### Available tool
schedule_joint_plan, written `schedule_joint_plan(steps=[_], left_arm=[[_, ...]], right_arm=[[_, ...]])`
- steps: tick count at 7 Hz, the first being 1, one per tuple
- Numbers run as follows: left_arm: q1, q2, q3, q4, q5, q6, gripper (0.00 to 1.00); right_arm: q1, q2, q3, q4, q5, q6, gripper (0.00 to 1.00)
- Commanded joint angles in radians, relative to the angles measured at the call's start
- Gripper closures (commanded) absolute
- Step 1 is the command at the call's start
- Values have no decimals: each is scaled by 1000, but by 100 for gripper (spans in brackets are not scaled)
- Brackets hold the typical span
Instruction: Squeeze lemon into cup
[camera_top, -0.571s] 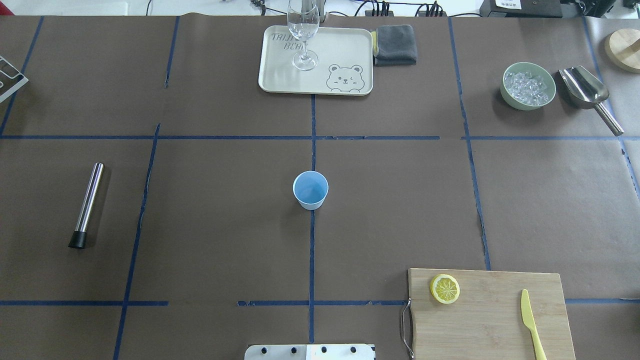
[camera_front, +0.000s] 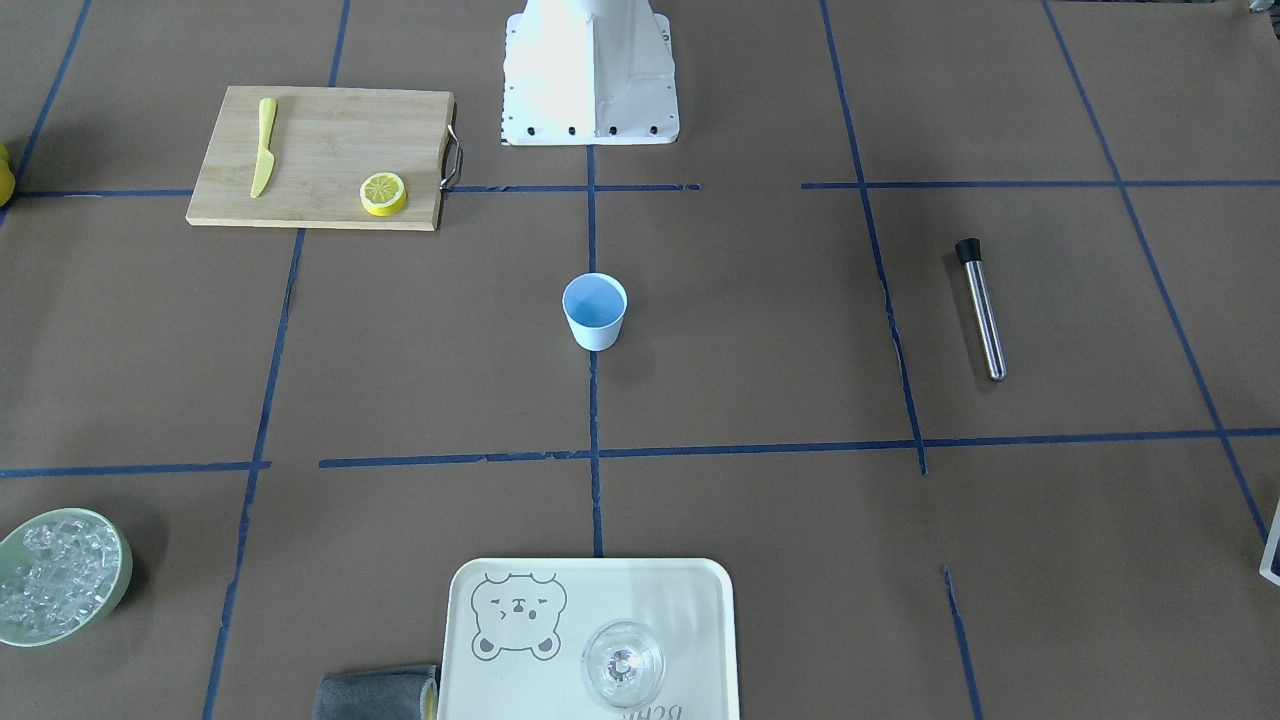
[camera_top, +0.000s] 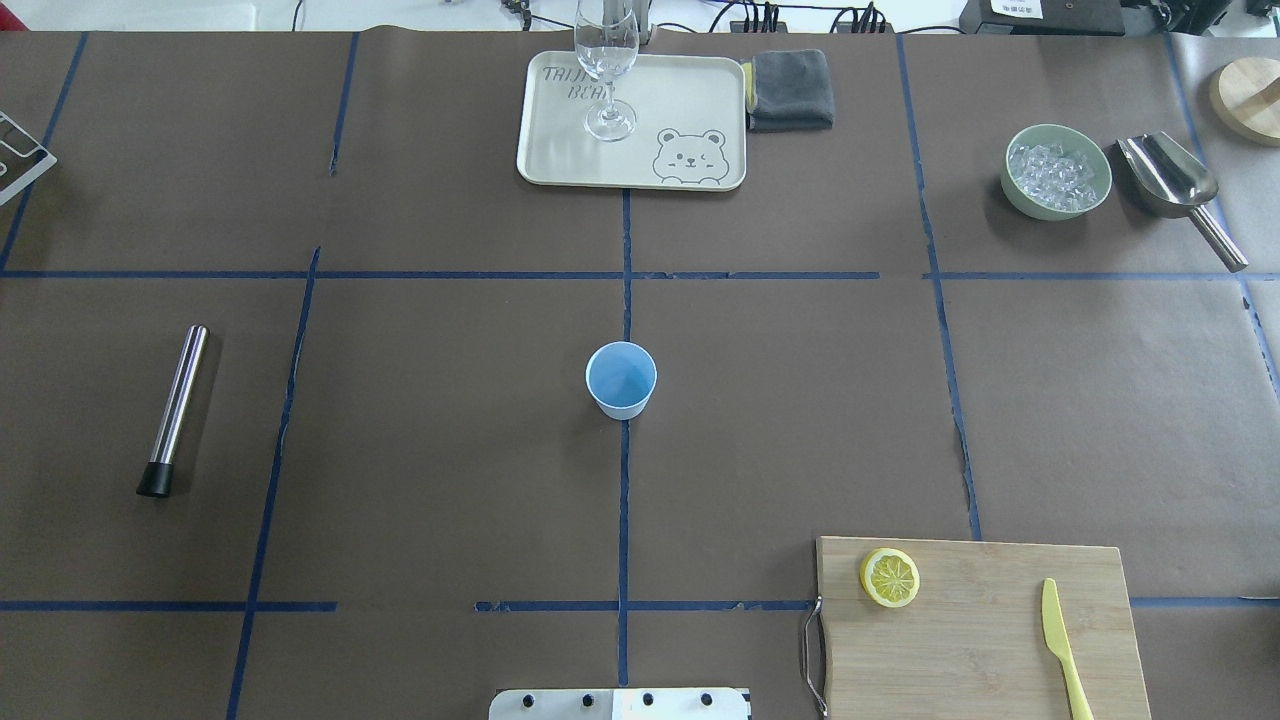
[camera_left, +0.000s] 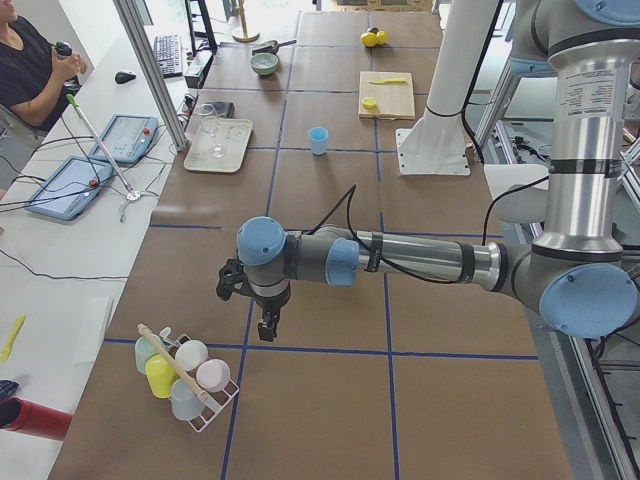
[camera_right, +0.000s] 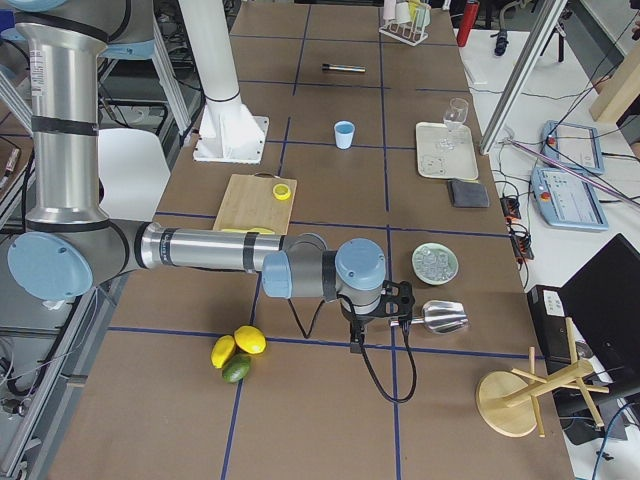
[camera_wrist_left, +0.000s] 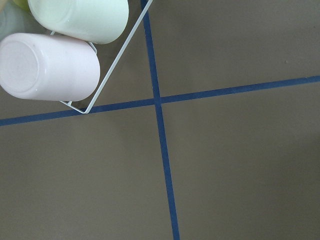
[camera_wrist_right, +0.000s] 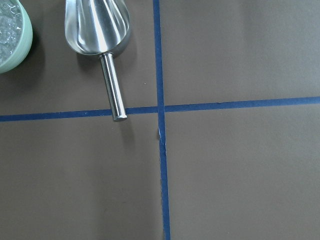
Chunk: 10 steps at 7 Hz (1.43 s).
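The lemon (camera_top: 889, 577) is a thin yellow slice lying flat on the far left corner of a wooden cutting board (camera_top: 985, 660). The cup (camera_top: 620, 379), pale outside and blue inside, stands upright at the table's centre, on a blue tape line. Both also show from the front, lemon (camera_front: 383, 193) and cup (camera_front: 594, 311). My left gripper (camera_left: 268, 325) hangs far out at the table's left end, beside a rack of cups. My right gripper (camera_right: 357, 340) hangs at the right end, by the scoop. Both are open.
A yellow plastic knife (camera_top: 1064, 650) lies on the board. At the back stand a tray (camera_top: 560, 160) with a clear glass (camera_top: 606, 70), a grey cloth (camera_top: 791, 89), a green bowl of ice (camera_top: 1056, 171) and a metal scoop (camera_top: 1178, 193). A steel tube (camera_top: 175, 408) lies left.
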Motion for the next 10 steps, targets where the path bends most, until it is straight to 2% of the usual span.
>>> schedule_joint_plan(steps=[1,2,3,4,5,6,7,9,10], left_arm=[[0,0,-23,2,0,-5,0],[-2,0,-27,2,0,-7,0],[-2,0,-29,0,0,-5,0],[0,0,-29,0,0,-7,0],[0,0,-31,0,0,-7,0],[0,0,-31,0,0,-7,0],[0,-1,-34,0,-2,-8,0],[0,0,-34,0,-2,-8,0],[-2,0,-35,0,-2,-8,0]], right_arm=[[-46,49,2,-9,-1,13,0],[-47,117,-19,-20,6,30,0],[-86,130,-24,-22,53,69,0],[-131,132,-11,-10,59,111,0],[-152,132,-11,42,52,113,0],[-198,133,-7,106,33,195,0],[-281,133,51,200,-71,363,0],[-405,95,216,228,-107,621,0],[-454,40,301,228,-139,666,0]])
